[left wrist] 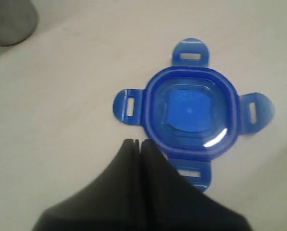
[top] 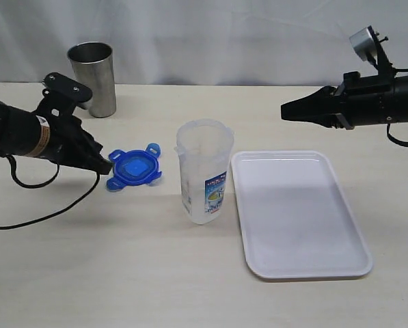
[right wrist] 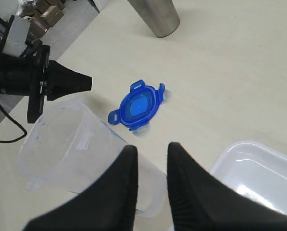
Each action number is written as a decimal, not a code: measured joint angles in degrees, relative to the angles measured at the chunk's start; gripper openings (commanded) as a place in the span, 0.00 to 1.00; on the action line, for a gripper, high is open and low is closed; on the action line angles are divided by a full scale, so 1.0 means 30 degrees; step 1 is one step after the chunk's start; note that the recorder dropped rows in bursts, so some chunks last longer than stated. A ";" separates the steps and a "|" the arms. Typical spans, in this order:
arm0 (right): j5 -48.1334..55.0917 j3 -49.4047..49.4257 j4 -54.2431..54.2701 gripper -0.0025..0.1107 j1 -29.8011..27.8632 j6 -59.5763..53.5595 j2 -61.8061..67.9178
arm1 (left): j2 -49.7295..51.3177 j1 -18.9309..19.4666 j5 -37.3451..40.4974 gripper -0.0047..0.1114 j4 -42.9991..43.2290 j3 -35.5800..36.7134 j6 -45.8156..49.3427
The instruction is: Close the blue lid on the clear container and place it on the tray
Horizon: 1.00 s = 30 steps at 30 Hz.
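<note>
The lid (top: 134, 168) lies flat on the table (top: 121, 273), just left of the container (top: 204, 171) and apart from it, so it is not yet on the open mouth. The left gripper (top: 106, 166) sits at the lid's outer edge, on the side away from the container. Its jaws are pressed together with nothing between them, the tip at the rim between two flaps (left wrist: 126, 104); whether it touches I cannot tell.

The lid thus lies straight ahead of that tip, with the container further along the same line, and the left arm is by far the nearer. The right gripper (top: 286, 109) is well apart, beyond the tray's far edge, jaws parted and empty.

The lid is translucent blue and squarish-round, with four slotted flaps splayed outward and a paler patch in its middle. The container stands upright and clear, label low, just beside the tray (top: 303, 273).

My judgement is that the left jaws must part before they can take the rim or a flap — pushing alone will not lift the lid.
</note>
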 measured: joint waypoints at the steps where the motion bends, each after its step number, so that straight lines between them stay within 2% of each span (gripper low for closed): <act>1: 0.0000 0.0000 0.0000 0.22 0.0000 0.0000 0.0000 | 0.0000 0.0000 0.0186 0.07 0.0000 -0.0039 -0.0242; 2: 0.0000 0.0000 0.0000 0.22 0.0000 0.0000 0.0000 | 0.0304 0.0000 0.0264 0.10 -0.0312 -0.0164 -0.1178; 5: 0.0000 0.0000 0.0000 0.22 0.0000 0.0000 0.0000 | 0.0886 0.0038 -0.0659 0.27 -0.0514 -0.0291 -0.2446; 8: 0.0034 0.0000 0.0000 0.22 0.0000 0.0000 0.0000 | 0.1047 0.0227 -0.3781 0.38 -0.0325 -0.0438 -0.2579; 11: 0.0034 0.0000 -0.0040 0.22 0.0000 0.0000 0.0000 | 0.1047 -0.0002 -0.6473 0.39 -0.0237 -0.0802 -0.1825; 12: 0.0034 0.0000 -0.0040 0.22 0.0000 0.0000 0.0000 | 0.1047 -0.0152 -0.6665 0.39 -0.0237 -0.0802 -0.1214; 16: 0.0034 0.0000 -0.0075 0.22 0.0000 0.0000 0.0000 | 0.1260 -0.1014 -0.6125 0.47 -0.0010 -0.0199 0.2138; 19: 0.0034 0.0000 -0.0075 0.22 0.0000 0.0000 0.0000 | 0.1702 -0.1362 -0.5556 0.52 -0.0176 -0.0161 0.3268; 25: 0.0034 0.0000 -0.0075 0.22 0.0000 0.0000 0.0000 | 0.2732 -0.1517 -0.4991 0.51 -0.2190 -0.0601 0.6295; 30: 0.0034 0.0000 -0.0075 0.22 0.0000 0.0000 0.0000 | 0.3367 -0.1517 -0.5547 0.51 -0.6147 -0.0601 1.1061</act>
